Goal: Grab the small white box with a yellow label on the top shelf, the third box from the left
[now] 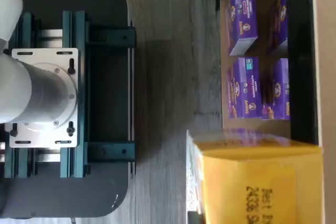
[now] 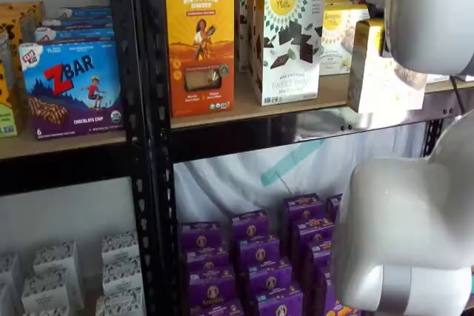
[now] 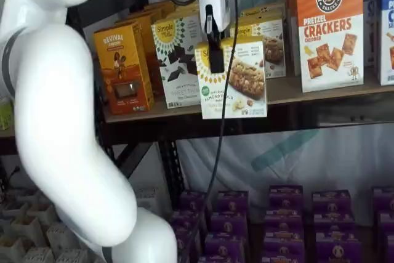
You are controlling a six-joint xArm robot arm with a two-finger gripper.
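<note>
1. The small white box (image 3: 233, 78), a squarish white carton with a round yellow logo and a pale cookie picture, hangs in front of the top shelf (image 3: 320, 90), a tan particle-board plank on a dark rail; its bottom edge overlaps the rail.
2. The tool (image 3: 216, 53), white-bodied with black fingers, comes down onto the box's top edge; the fingers are clamped on the carton.
3. In a shelf view the same box (image 2: 378, 72) shows its yellow side, out past the shelf's front edge, partly behind the white arm (image 2: 415, 220).
4. A taller white box with dark chocolate pieces (image 3: 178, 60) stands just beside it on the shelf.
5. The wrist view shows the carton's yellow panel (image 1: 260, 187) close up, with purple boxes (image 1: 244, 17) beyond.
</note>
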